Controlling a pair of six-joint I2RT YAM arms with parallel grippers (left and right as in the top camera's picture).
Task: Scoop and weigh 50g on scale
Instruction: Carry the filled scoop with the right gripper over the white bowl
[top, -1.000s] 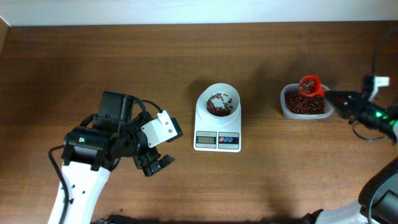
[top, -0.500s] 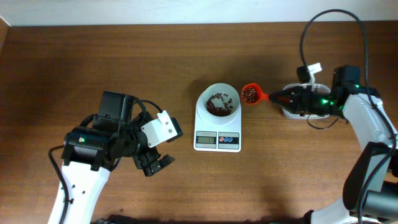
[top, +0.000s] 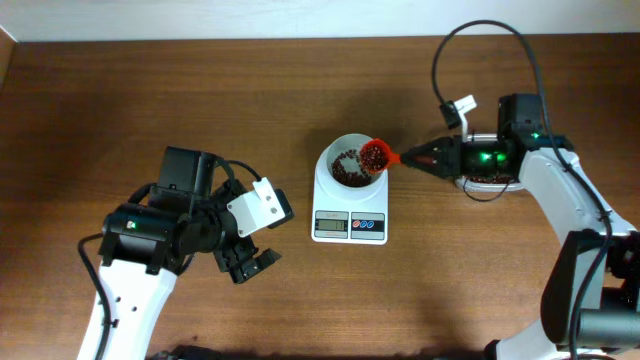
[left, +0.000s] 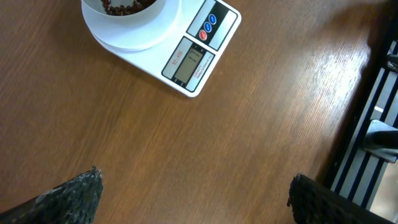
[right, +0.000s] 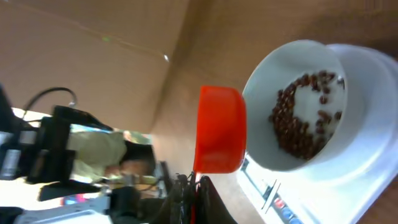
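Beans (top: 373, 154) in the red scoop (right: 221, 127), pinched by the right gripper (top: 425, 157), are held over the bowl (top: 338, 148) on the scale (top: 349, 213) for tipping; the left gripper (top: 250, 264) is spread open.

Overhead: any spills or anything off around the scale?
Nothing stands out. The beans sit inside the bowl, none visible on the table around the scale; the loaded red scoop hovers over the bowl's rim.

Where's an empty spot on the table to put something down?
Free: the wood along the far edge behind the scale, and the patch between the scale and the left gripper. Crowded: around the bowl, where the right gripper holds the scoop.
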